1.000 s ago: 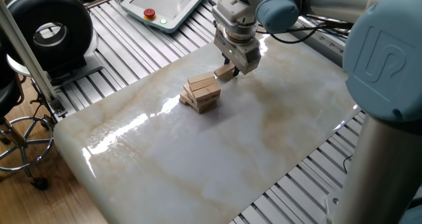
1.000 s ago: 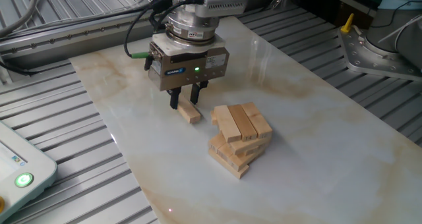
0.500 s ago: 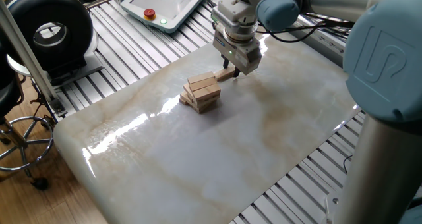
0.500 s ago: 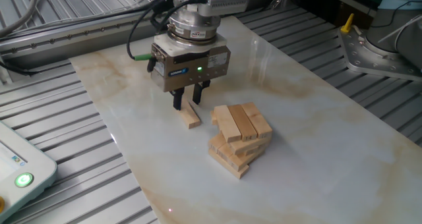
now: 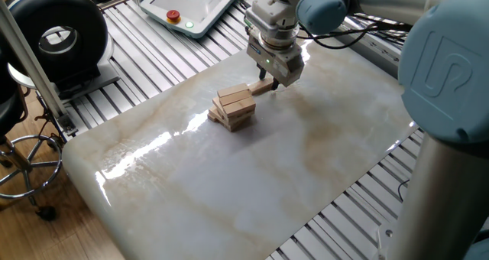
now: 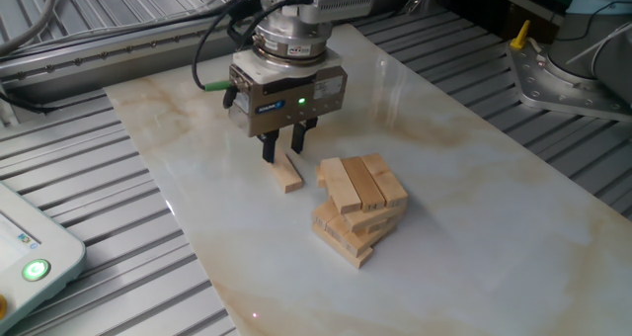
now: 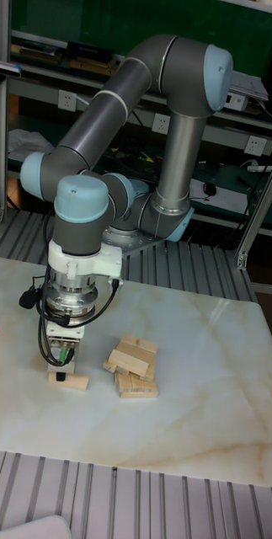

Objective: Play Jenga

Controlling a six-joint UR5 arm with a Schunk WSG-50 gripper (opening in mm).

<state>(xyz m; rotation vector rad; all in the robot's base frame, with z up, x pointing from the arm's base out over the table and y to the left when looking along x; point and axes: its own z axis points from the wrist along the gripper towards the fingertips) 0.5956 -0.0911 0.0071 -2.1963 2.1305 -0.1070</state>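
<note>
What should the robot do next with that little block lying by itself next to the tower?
Probably lower the claw a little and close on the loose block. The claw hangs just above it with its fingers apart, and the block lies flat on the marble table, apart from the Jenga stack. Once gripped, it could go on top.

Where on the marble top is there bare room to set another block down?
Bare marble top spreads from the block stack to the near edge. It is crowded where the gripper hangs over the loose block beside the stack.
</note>
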